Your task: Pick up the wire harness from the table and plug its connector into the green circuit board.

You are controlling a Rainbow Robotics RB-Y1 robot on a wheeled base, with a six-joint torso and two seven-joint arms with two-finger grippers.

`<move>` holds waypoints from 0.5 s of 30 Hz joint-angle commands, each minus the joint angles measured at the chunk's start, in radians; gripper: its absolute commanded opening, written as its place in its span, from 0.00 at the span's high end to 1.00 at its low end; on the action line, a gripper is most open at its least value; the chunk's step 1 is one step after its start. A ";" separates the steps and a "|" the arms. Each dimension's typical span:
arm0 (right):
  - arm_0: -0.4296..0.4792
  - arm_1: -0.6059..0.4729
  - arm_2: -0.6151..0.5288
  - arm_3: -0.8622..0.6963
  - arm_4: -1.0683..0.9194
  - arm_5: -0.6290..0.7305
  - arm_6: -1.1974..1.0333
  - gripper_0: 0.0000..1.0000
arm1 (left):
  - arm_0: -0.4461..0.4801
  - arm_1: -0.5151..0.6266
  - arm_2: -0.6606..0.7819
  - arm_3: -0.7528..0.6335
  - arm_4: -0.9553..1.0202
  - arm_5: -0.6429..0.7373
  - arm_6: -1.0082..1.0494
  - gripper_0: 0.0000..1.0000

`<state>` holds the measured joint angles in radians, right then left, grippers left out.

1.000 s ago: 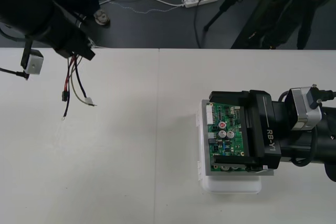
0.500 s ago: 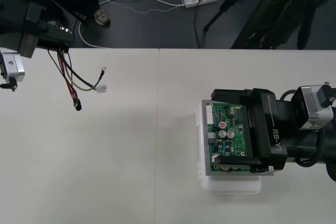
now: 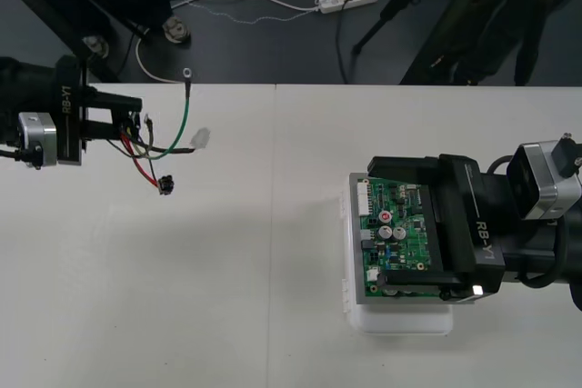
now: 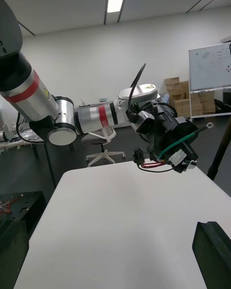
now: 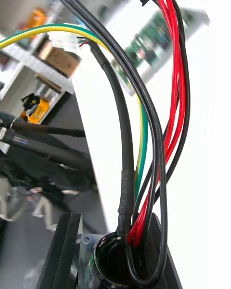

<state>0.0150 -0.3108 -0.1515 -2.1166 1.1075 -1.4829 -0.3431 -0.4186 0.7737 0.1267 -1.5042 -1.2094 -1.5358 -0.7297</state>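
Left hand (image 3: 138, 122) swung lower, level; harness (image 3: 173, 150) wires now point toward board (image 3: 396, 238).

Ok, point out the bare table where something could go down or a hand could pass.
Bare: the middle of the table between the wire harness and the green circuit board, and all the near-left part. Crowded: the right gripper straddles the board on its white base; the left gripper holds the harness over the far-left corner.
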 commanded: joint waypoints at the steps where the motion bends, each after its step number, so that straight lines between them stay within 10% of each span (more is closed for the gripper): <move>1: -0.018 -0.083 -0.022 -0.011 -0.051 0.007 -0.051 0.00 | 0.073 -0.103 0.027 -0.019 0.057 -0.035 0.062 1.00; 15: -0.024 -0.160 -0.045 -0.011 -0.152 -0.011 -0.070 0.00 | 0.195 -0.234 -0.036 -0.027 0.159 -0.035 0.406 1.00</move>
<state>0.0137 -0.4396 -0.1553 -2.1166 0.9805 -1.4837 -0.3484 -0.2689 0.5645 0.1247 -1.5042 -1.0966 -1.5371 -0.4134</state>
